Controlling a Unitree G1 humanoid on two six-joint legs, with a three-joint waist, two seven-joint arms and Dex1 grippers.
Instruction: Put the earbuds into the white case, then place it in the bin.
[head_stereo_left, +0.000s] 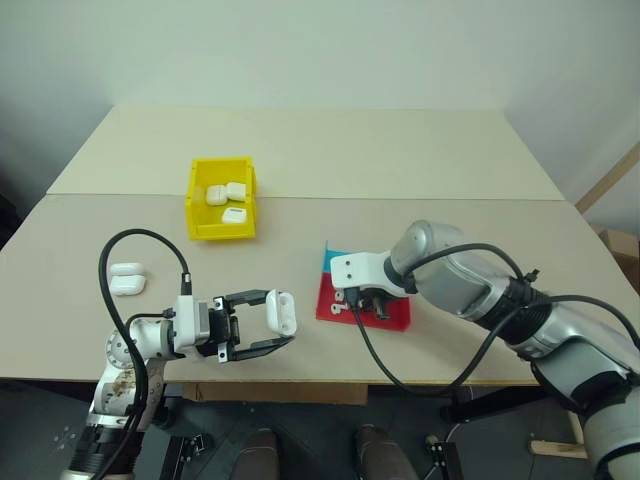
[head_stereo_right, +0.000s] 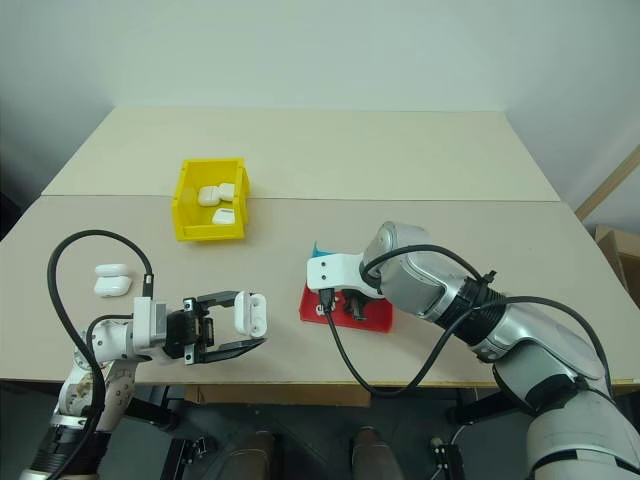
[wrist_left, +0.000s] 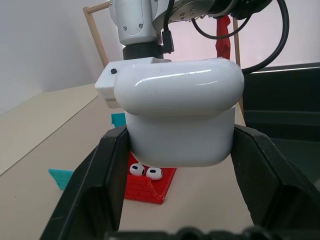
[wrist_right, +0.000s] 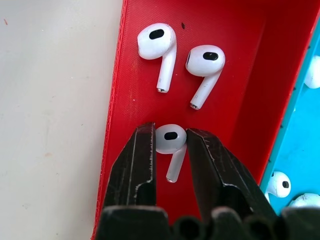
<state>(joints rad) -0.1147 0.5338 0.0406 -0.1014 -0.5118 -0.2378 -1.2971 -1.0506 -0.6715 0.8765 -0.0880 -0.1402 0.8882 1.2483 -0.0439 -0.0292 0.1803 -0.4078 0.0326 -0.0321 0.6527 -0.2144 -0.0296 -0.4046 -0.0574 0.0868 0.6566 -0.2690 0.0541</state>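
Note:
My left gripper is shut on the white case, held off the table near the front edge; the same case shows large between the black fingers. My right gripper points down into the red compartment of the tray, its two fingers pressed on either side of one earbud. Two more earbuds lie just beyond it on the red floor. The yellow bin stands at the back left with three white cases in it.
A further white case lies on the table at the left. The tray's blue compartment holds other earbuds. Black cables loop from both wrists over the table.

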